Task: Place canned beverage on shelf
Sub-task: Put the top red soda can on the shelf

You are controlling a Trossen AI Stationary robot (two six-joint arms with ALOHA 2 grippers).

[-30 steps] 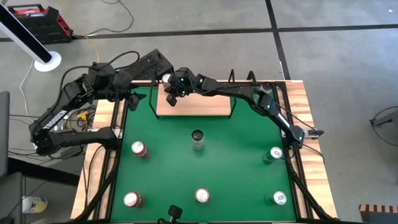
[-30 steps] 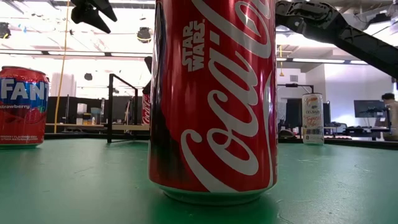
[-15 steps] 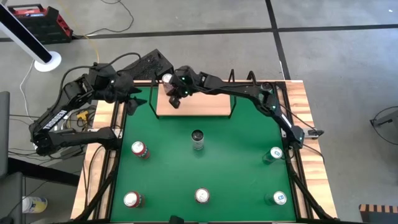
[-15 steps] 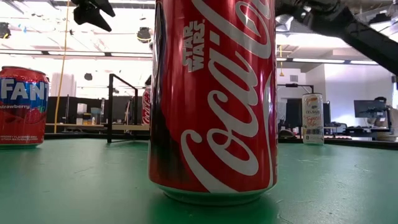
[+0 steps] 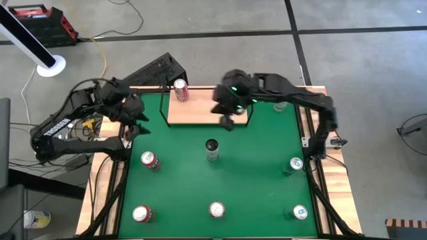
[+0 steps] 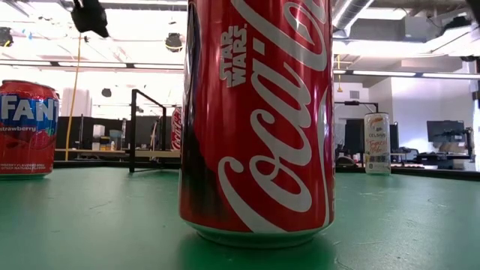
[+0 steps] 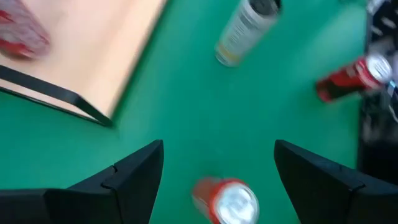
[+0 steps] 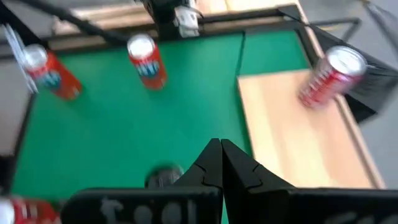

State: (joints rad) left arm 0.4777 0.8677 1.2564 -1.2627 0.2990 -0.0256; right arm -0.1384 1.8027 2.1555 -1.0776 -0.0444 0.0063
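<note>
Standing: one red can (image 5: 179,90) upright on the shelf's (image 5: 200,115) far-left corner
Right claw (image 5: 227,122): mine, pressed together, empty, above shelf's near-right edge
Left claw (image 5: 137,120): mine, spread, left of shelf
Next: fetch the red can on the table nearest left claw

right gripper (image 5: 227,119) now off shelved can (image 5: 180,91)

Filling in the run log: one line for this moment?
red can upright on shelf | right gripper shut, empty, beside shelf | left gripper open above table

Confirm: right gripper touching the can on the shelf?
Apart. High view: the right gripper sits at the shelf's right front corner, with bare board between it and the red can at the back left.
</note>
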